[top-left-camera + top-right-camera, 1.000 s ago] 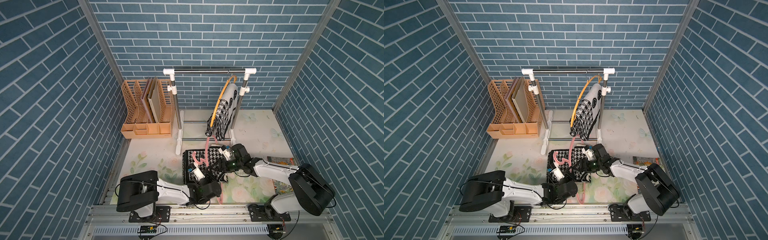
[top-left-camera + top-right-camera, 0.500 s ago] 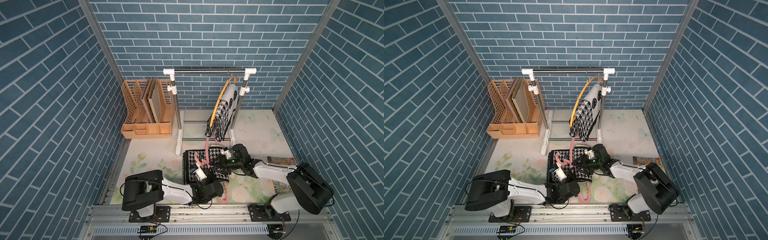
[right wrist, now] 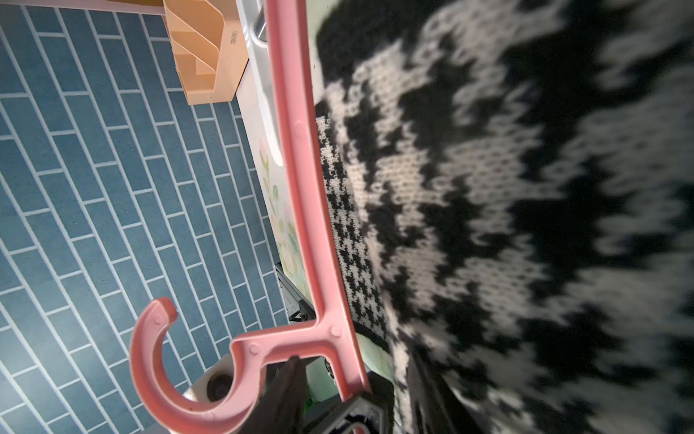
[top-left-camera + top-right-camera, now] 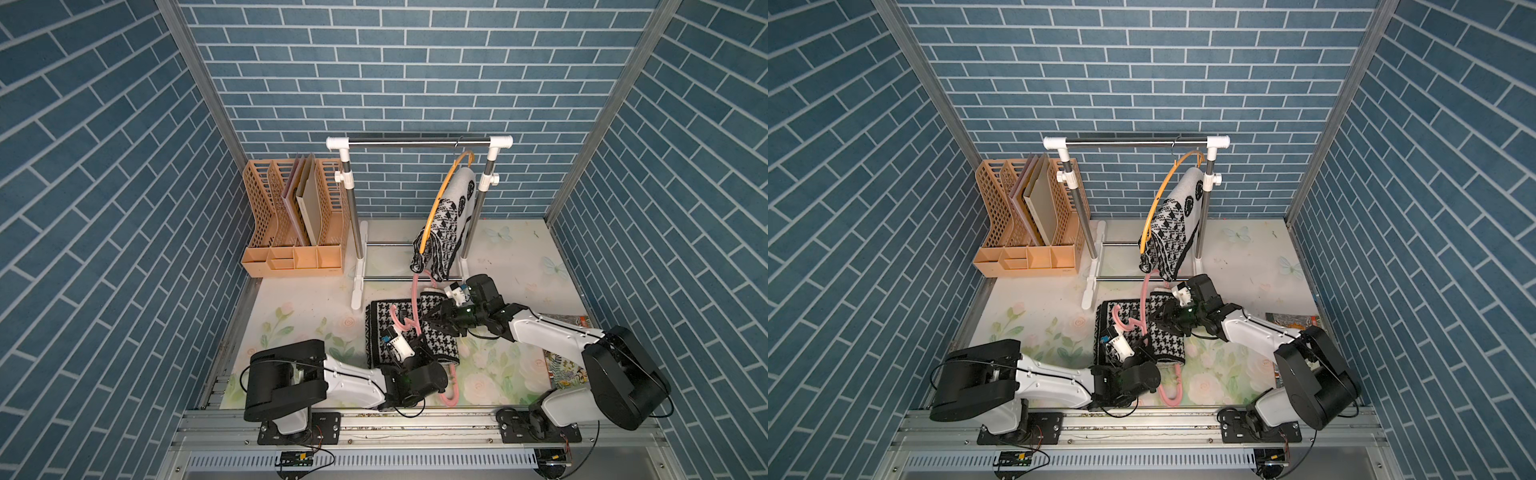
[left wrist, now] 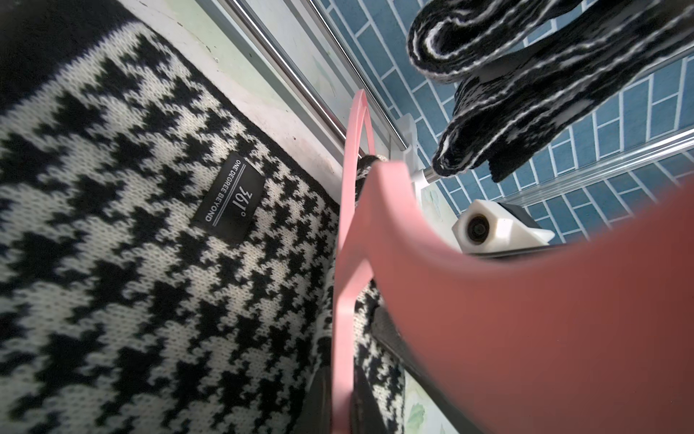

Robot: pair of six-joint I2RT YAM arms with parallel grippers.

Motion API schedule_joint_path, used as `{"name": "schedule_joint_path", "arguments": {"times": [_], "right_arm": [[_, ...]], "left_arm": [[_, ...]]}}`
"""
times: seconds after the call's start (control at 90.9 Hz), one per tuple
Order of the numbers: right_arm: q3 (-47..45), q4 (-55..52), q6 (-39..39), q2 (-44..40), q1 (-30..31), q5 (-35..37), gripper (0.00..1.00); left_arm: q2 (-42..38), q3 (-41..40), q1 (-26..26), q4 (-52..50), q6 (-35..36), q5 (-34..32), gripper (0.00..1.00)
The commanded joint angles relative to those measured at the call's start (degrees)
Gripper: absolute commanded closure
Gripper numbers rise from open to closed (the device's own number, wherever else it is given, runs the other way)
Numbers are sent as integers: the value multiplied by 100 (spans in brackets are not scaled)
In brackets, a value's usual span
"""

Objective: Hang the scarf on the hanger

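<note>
Scarf and hanger sit together mid-table: the black-and-white houndstooth knit scarf (image 4: 376,332) lies on the floral tabletop (image 4: 291,328), and the pink plastic hanger (image 4: 414,301) stands on edge across it, its long axis running from the front edge toward the metal clothes rail (image 4: 415,142). The left gripper (image 4: 415,348) is clamped tight on the hanger's near half. The right gripper (image 4: 436,322) hovers, jaws partly parted, over the scarf's folded strip on its own side of the bar; whether it has fabric, I cannot tell. The right arm is nearer, so that fold likely goes sideways over the bar.
</note>
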Motion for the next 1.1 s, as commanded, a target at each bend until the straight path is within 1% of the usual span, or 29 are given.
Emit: {"name": "schedule_joint_path", "arguments": {"times": [0.0, 0.242, 0.286, 0.484, 0.572, 0.693, 0.814, 0.935, 1.089], "right_arm": [[105, -616, -620, -193, -15, 17, 53], [206, -938, -1102, -510, -103, 65, 56], [218, -990, -1202, -553, -137, 61, 58], [275, -1133, -1464, -704, -332, 118, 77], [257, -1327, -1540, -721, -450, 366, 80], [85, -1231, -1547, -471, -481, 508, 83], [-61, -749, -1446, 9, -482, 448, 85], [-139, -241, -1324, 486, -432, 212, 86], [-210, 53, -1324, 825, -414, -21, 87]], "left_arm": [[47, 87, 33, -379, 62, 312, 100], [38, 121, 40, -471, 62, 306, 100], [34, 126, 44, -486, 62, 308, 100], [22, 124, 62, -544, 54, 319, 100], [4, 126, 62, -563, 53, 312, 100], [-57, 125, 64, -581, 106, 272, 100], [-61, 160, 67, -575, 207, 280, 100], [-28, 298, 64, -505, 600, 314, 100], [179, 865, 68, -595, 1595, 468, 100]]}}
